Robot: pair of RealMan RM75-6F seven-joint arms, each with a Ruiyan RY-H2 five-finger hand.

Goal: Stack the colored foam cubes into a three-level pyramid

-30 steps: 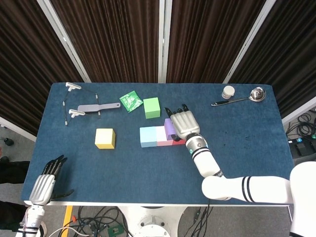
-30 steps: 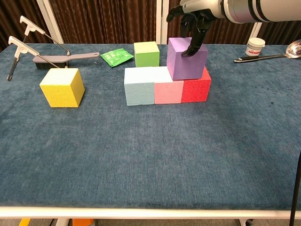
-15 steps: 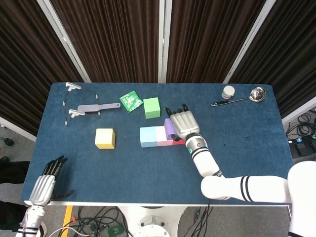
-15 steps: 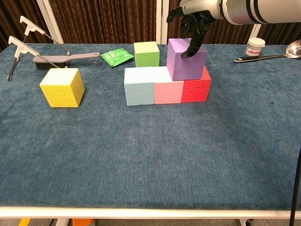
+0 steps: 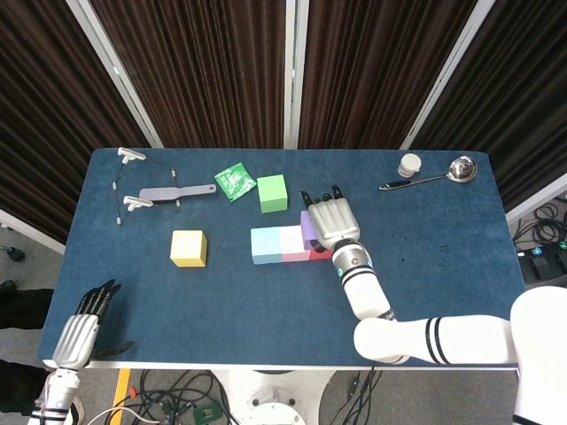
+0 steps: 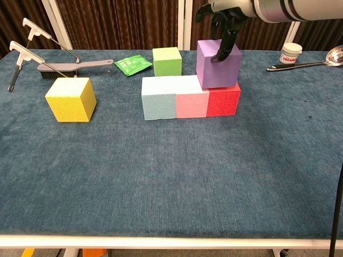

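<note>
- The right hand point(image 6: 224, 16) grasps the purple cube point(image 6: 218, 65) from above, fingers down over its top and front face; the cube is tilted, resting over the seam between the pink cube point(image 6: 192, 103) and the red cube point(image 6: 223, 99).
- The light blue cube point(image 6: 159, 98), the pink one and the red one stand touching in a row on the blue table point(image 6: 171, 176).
- The green cube point(image 6: 166, 61) sits just behind the row, close to the purple cube's left side.
- The yellow cube point(image 6: 71, 99) stands alone, well apart to the left of the row.
- A green packet point(image 6: 133, 64) lies just left of the green cube; beside it lies a grey brush point(image 6: 75, 67) and a wire tool with white ends point(image 5: 124, 184).
- Far right at the back: a small white jar point(image 6: 291, 53) and a metal ladle point(image 5: 431, 174).
- The left hand point(image 5: 81, 329) is held over the table's near-left corner, fingers apart, holding nothing.
</note>
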